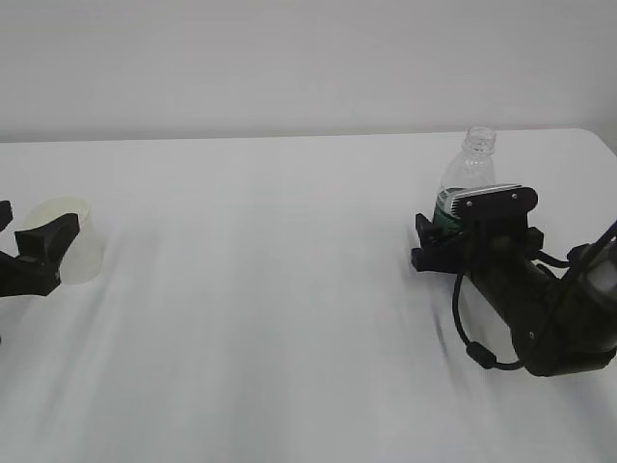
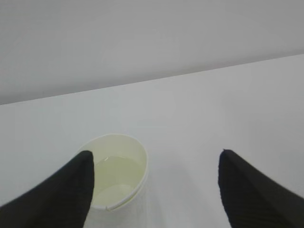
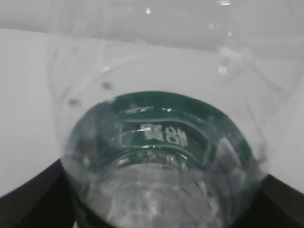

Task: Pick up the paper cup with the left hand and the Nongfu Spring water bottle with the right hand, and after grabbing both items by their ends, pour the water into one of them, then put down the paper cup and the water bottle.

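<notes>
Standing upright on the table (image 1: 289,289), the bottle (image 1: 469,169) sits between the two fingers of the right hand (image 1: 445,239), low down by its green label. The right wrist view shows the bottle filling the gap, with a dark finger at each bottom corner. The pictures do not show whether the fingers press on it or have let go.

The cup (image 2: 118,173) stands on the table too, with water (image 2: 116,171) in it. It sits by the left finger (image 2: 61,190) of the left hand (image 1: 19,253), close enough that it may touch. The other finger is well apart from the cup, so this hand is wide open and holds nothing.

It looks like both things are down and the job is almost done.

What could go wrong? If the left hand pulls back crooked, its finger could catch the cup and spill the water. If the right hand moves sideways, it could knock the light bottle over.
</notes>
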### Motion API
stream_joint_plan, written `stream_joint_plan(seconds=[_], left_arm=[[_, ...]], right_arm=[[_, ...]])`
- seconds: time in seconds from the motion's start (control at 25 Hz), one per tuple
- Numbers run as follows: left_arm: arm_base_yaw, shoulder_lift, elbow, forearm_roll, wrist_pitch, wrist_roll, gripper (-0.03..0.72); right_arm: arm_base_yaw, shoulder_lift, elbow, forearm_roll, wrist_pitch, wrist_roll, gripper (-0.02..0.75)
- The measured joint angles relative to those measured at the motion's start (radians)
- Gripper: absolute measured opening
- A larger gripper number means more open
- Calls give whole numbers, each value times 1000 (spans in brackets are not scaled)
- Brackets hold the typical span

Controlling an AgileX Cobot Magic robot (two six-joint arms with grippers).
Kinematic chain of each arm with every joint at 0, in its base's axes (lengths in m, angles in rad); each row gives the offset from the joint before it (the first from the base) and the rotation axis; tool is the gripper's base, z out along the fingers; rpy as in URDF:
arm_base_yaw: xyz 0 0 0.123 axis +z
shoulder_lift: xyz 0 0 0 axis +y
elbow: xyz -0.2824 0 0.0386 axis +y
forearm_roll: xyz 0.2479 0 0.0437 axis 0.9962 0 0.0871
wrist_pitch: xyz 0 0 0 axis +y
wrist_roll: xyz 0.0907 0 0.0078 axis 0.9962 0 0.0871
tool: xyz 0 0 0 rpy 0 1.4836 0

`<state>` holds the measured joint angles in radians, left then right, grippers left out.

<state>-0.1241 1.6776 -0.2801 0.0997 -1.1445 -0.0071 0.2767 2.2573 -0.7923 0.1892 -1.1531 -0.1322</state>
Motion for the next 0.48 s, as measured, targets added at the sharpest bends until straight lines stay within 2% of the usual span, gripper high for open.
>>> stream_joint_plan(seconds=[0.48], left_arm=[[0,0,0,0,0,-2,587]], right_arm=[[0,-63,46,6,4,12,650]])
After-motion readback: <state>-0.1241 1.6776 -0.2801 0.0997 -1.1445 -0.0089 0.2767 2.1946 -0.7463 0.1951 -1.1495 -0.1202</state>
